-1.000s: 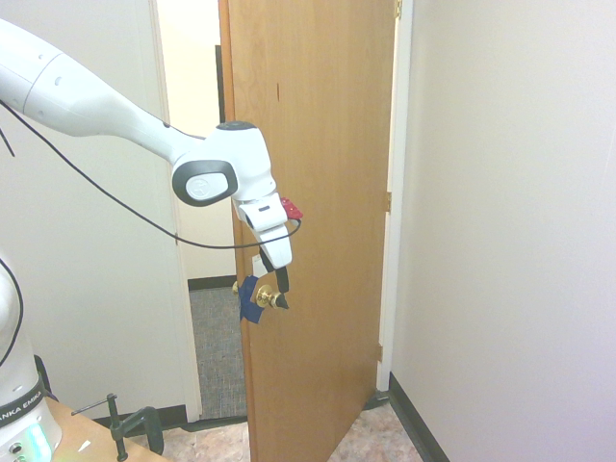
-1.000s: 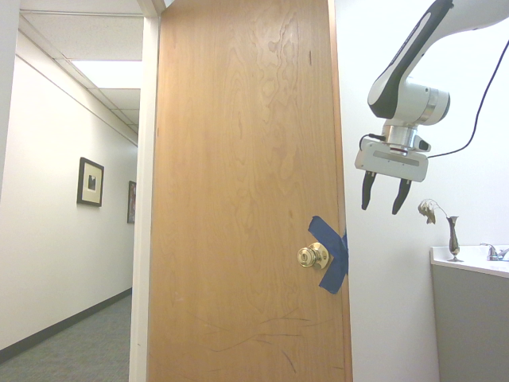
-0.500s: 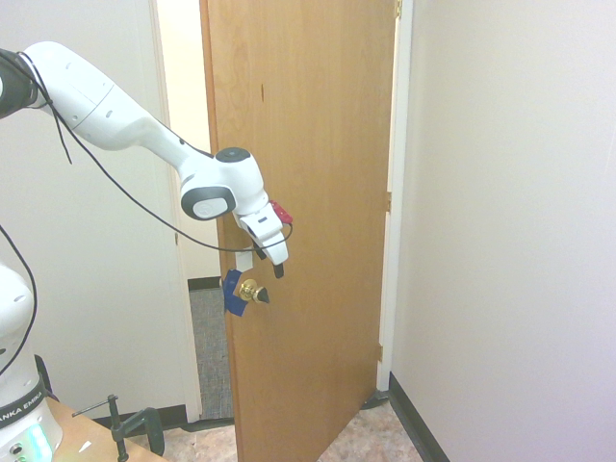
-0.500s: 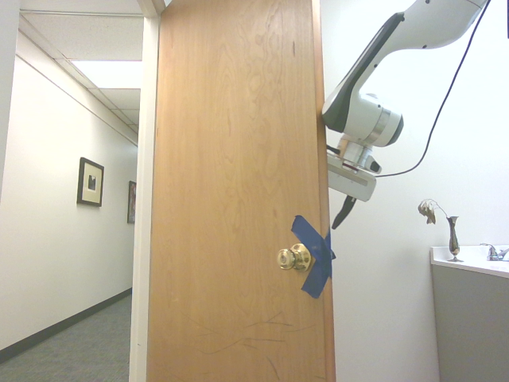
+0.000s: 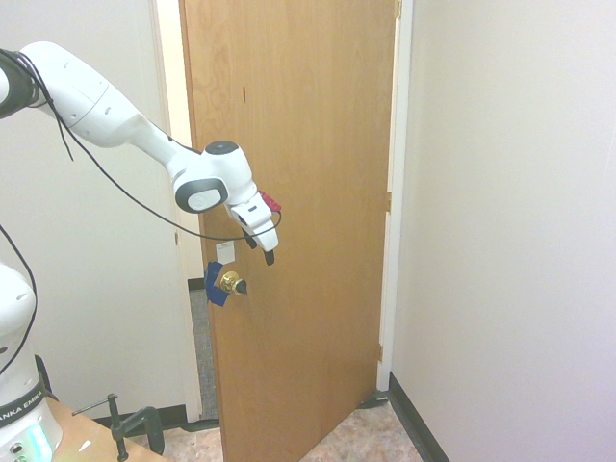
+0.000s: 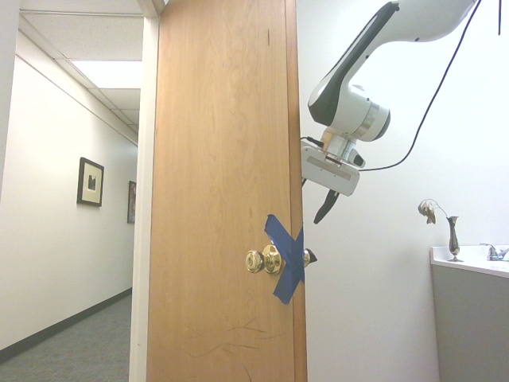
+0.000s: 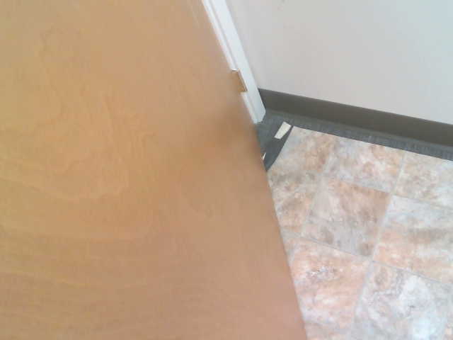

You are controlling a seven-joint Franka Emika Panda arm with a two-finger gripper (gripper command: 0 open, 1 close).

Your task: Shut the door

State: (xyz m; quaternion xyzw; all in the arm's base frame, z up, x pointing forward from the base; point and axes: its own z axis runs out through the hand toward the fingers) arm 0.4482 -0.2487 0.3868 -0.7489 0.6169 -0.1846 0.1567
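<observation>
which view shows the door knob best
The second exterior view: the brass knob sits unobstructed on the door, crossed by blue tape. The first exterior view shows it small and side-on. The wrist view shows bare door wood, wall and floor, but no knob.

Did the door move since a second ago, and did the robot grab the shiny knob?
The door has swung further toward its frame, and the gripper has followed along against its face. It has not grabbed the knob. The blue tape stays on, and the doorway is still partly open.
</observation>
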